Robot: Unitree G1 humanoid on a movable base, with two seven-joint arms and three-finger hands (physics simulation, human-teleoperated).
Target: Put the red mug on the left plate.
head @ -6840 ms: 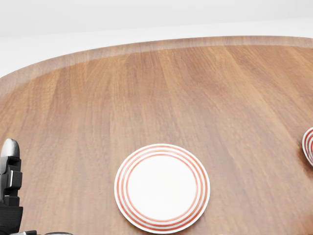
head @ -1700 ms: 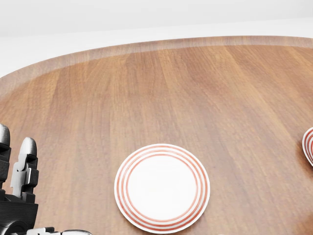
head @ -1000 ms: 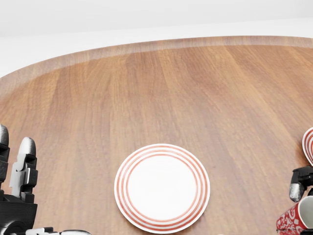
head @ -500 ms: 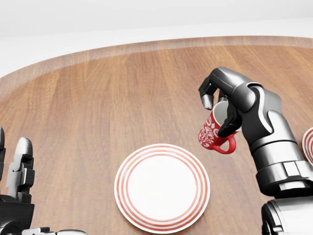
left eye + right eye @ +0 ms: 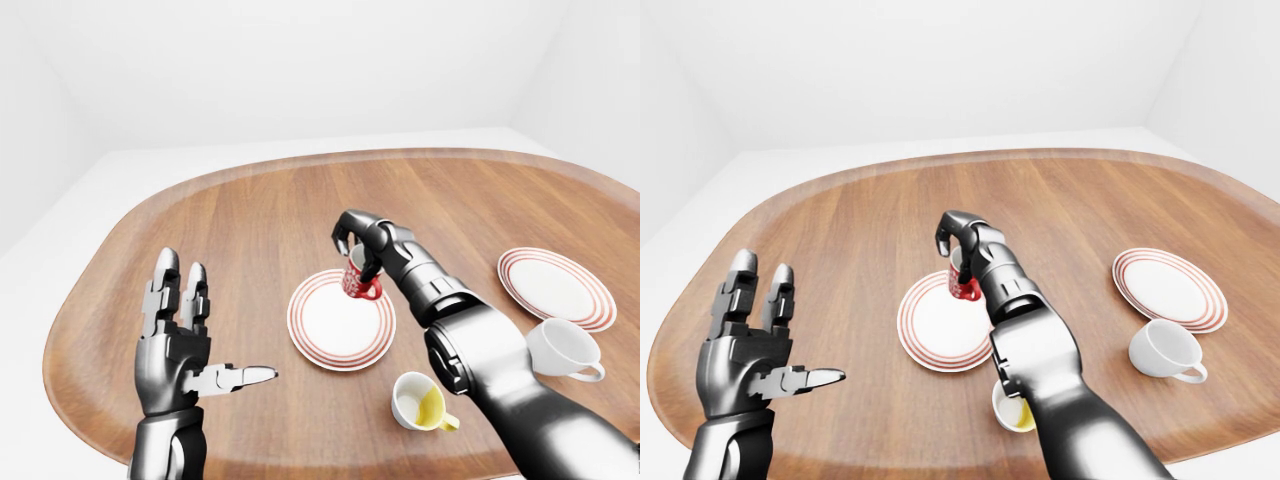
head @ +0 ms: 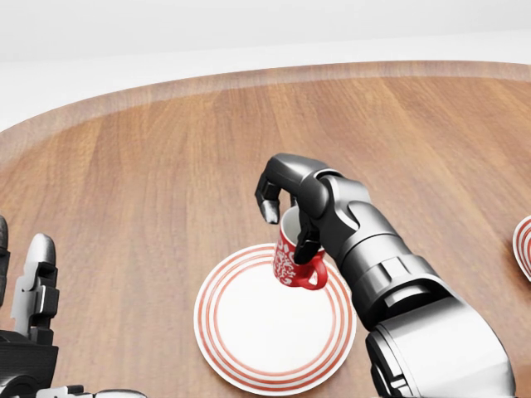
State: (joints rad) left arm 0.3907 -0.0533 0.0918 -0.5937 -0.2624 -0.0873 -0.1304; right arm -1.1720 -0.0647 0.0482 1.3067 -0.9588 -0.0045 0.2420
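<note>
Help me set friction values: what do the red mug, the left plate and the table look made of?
Red mug: glazed ceramic, probably; glossy red with white pattern. Left plate: likely glazed ceramic; smooth white, red rings. Table: wood, or wood-look veneer; visible grain, satin sheen.

Your right hand has carried the red mug leftward, from right of the left plate to above its far edge.
</note>
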